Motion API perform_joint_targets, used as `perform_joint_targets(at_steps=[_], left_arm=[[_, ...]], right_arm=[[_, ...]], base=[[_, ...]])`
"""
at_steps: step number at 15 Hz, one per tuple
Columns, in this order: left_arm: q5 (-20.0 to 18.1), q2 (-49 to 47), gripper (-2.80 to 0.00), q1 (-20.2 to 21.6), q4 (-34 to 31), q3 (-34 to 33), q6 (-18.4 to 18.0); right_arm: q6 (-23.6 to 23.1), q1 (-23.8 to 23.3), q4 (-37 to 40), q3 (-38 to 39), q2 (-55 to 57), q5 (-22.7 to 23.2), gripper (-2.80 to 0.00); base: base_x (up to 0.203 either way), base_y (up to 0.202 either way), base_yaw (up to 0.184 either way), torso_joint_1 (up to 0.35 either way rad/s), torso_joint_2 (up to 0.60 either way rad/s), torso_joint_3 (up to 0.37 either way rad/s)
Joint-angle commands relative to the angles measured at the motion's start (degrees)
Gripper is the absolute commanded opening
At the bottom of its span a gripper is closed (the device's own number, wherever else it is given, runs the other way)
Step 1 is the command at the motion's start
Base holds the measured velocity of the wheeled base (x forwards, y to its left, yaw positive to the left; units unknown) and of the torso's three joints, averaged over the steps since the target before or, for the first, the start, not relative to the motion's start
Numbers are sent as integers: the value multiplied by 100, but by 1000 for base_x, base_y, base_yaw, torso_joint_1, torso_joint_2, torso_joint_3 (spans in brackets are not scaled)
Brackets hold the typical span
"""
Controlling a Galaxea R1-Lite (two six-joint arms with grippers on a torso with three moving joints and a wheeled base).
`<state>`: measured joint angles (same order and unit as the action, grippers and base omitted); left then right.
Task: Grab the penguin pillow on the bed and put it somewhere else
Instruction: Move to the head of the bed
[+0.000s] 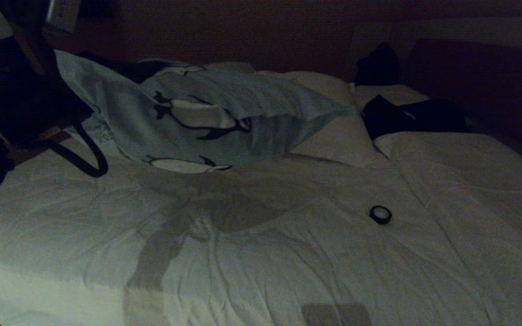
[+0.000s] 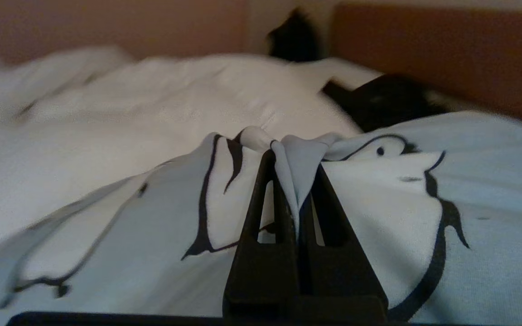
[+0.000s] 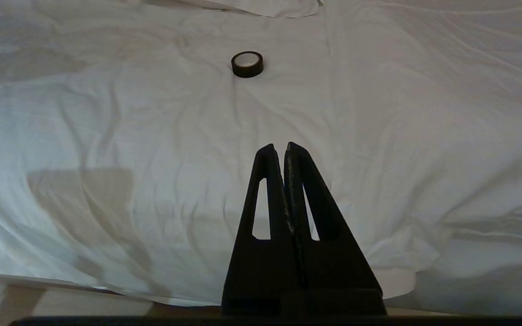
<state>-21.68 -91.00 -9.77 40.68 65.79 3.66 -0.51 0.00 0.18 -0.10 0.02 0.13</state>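
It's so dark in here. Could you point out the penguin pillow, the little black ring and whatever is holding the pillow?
penguin pillow [image 1: 206, 115]: head view, on a printed penguin.
roll of black tape [image 1: 380, 214]: head view, on its rim.
left gripper [image 2: 295, 158]: left wrist view, where the fingers pinch the pillow's fabric.

Left arm [image 1: 12, 104] only dark mass at head view's left edge, fingers not made out there. Pillow [image 1: 197, 117] corner behind that mass; lower part cut off in left wrist view. Dark items [image 1: 413, 117] by headboard too dim to identify, blurred in left wrist view. Bed [image 1: 261, 253] cropped at every edge.
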Motion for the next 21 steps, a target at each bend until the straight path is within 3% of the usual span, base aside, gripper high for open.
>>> perform_joint_targets(at_steps=[1, 11, 15, 17, 21], left_arm=[[-133, -502, -280, -192, 100, 496, 1], [-329, -3088, -280, -1636, 358, 3238, -16], [-533, -3998, -280, -2396, 107, 4532, -272], [-748, -4179, -280, -2717, 95, 4590, -575], [-925, -4156, -280, -3132, 106, 4592, -854]], right_arm=[[-2, 0, -1, 1, 6, 4, -280], [-2, 0, -1, 1, 6, 4, -280], [-2, 0, -1, 1, 6, 4, -280], [-2, 0, 8, 1, 6, 4, -280], [-2, 0, 8, 1, 6, 4, -280]], base=[[0, 0, 0, 0, 0, 0], [0, 0, 0, 0, 0, 0], [0, 0, 0, 0, 0, 0], [0, 0, 0, 0, 0, 0], [0, 0, 0, 0, 0, 0]])
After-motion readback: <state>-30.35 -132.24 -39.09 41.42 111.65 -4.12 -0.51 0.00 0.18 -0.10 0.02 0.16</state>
